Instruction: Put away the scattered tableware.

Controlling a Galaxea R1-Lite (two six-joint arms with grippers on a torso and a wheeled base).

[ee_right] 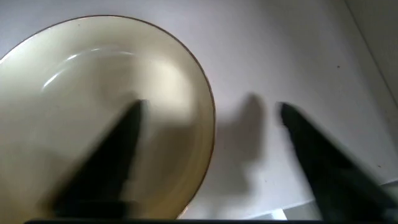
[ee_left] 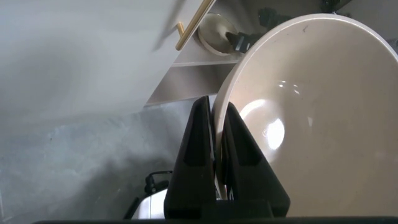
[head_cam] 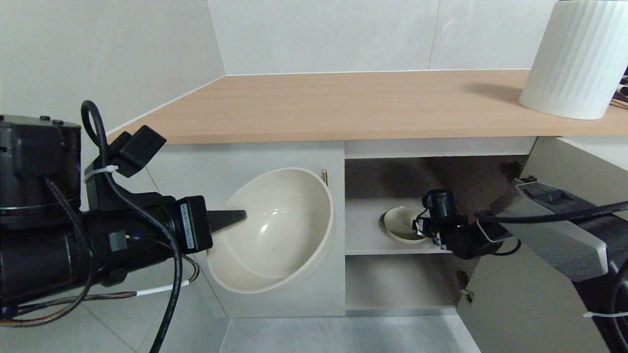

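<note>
Straddling small bowl [ee_right: 106, 112] rim — right claw [ee_right: 208, 109], seemingly.

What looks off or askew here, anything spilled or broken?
Nothing spilled or broken. Only oddity: the large bowl hangs tipped on its side, pinched at the rim by the left gripper, in front of the closed cabinet door. The small dish rests on the shelf, right gripper open across its rim.
</note>
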